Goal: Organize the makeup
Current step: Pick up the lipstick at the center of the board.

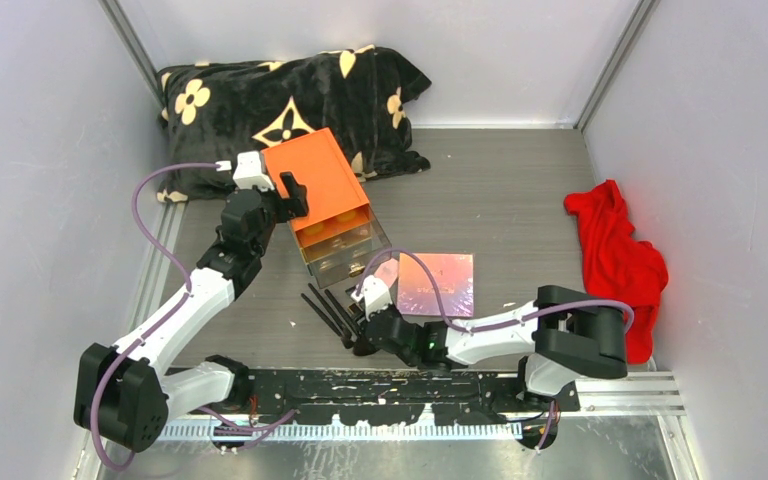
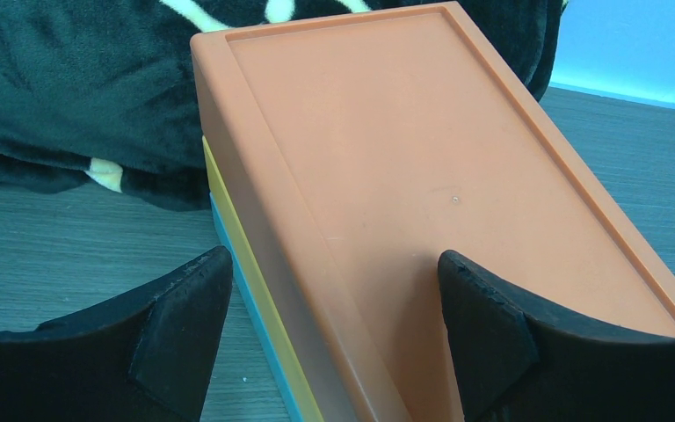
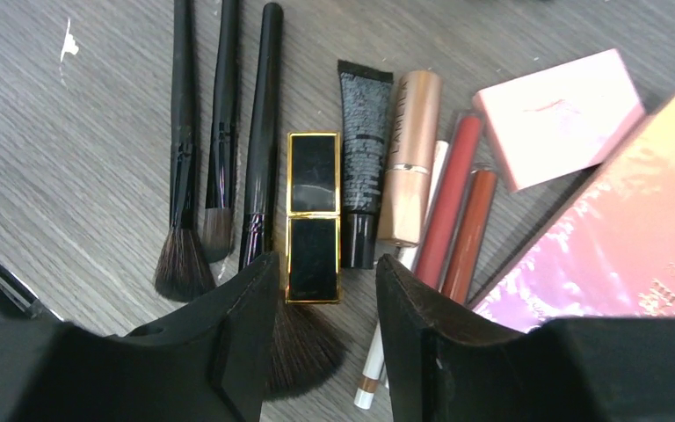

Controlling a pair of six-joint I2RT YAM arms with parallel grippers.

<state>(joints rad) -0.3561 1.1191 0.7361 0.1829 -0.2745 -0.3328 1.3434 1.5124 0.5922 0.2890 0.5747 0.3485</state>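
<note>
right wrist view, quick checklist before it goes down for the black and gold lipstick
1. Right end effector lined up over black and gold lipstick: ok
2. Jaws apart enough to straddle it: ok
3. Room beside it for the fingers: not ok, brush and black tube lie right alongside
4. Clear drawer of orange box pulled out: ok
5. Left end effector steadying the box: cannot tell, jaws open about its edge, contact unclear
</note>
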